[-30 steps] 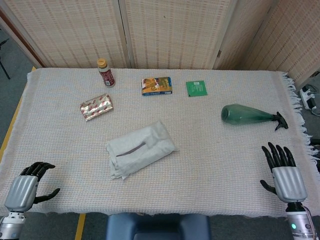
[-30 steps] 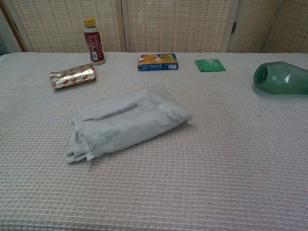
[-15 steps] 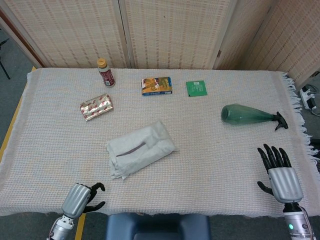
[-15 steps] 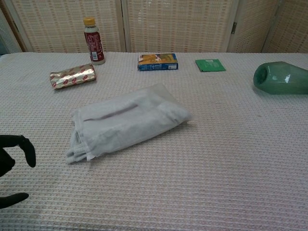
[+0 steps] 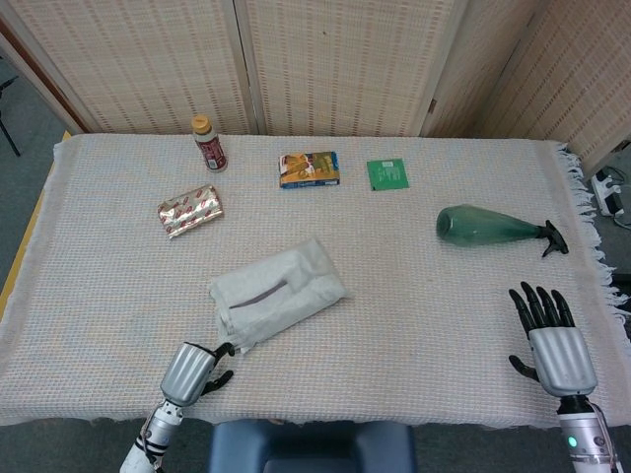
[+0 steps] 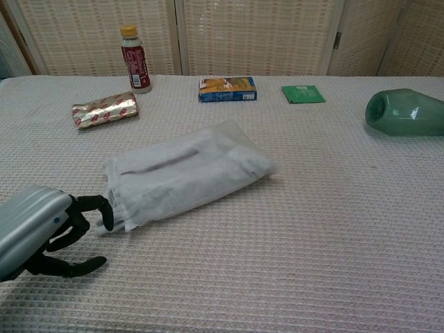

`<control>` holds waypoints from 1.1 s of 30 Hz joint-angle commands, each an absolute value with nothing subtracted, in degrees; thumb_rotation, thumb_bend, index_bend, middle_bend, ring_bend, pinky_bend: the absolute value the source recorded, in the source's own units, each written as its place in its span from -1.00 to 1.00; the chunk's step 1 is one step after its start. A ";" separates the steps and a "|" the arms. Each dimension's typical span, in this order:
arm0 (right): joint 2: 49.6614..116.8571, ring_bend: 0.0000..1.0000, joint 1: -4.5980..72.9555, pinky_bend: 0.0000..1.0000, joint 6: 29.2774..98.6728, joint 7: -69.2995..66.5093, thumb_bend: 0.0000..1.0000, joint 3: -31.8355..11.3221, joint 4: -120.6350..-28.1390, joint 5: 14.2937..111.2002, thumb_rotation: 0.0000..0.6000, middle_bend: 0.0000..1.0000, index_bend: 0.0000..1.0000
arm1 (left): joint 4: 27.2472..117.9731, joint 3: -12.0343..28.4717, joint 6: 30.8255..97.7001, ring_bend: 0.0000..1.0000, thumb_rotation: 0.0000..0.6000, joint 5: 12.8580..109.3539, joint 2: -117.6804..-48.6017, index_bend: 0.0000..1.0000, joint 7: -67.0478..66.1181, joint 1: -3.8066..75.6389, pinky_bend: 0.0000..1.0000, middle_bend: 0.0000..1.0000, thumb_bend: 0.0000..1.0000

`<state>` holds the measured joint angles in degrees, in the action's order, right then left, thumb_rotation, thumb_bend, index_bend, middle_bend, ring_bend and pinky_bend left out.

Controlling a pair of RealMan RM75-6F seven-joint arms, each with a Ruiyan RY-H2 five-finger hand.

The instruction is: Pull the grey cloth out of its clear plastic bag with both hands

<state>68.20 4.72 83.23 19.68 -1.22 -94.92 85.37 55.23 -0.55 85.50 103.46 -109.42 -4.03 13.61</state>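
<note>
lying diagonal, bagged grey cloth, open end toward left hand, fingers curled

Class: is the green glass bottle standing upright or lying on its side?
Lying on its side: the green glass bottle rests lengthwise on the woven white tablecloth, neck pointing right.

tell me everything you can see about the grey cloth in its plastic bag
The grey cloth lies folded in a flat, soft bundle inside its clear plastic bag, near the middle of the table, set at a slant. A darker seam runs along its top. At the near-left end, folded layers of cloth stick out of the bag's open mouth. The left hand has its fingers right at that end; whether they touch it is unclear. The right hand is far off.
</note>
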 commanded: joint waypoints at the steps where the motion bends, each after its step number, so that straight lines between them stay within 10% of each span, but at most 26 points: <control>1: 68.14 -1.00 4.70 -1.00 83.22 19.65 -0.83 -1.26 -94.94 85.36 1.00 -1.00 -1.00 | 48.67 0.29 88.38 1.00 0.95 103.82 -113.68 0.08 -1.56 15.12 1.00 1.00 -0.51; 33: 65.39 -1.00 4.88 -1.00 81.13 16.04 -0.83 0.24 -96.92 86.97 1.00 -1.00 -1.00 | 29.22 -0.93 91.24 1.00 0.93 99.03 -122.40 0.16 5.69 17.98 1.00 1.00 -0.55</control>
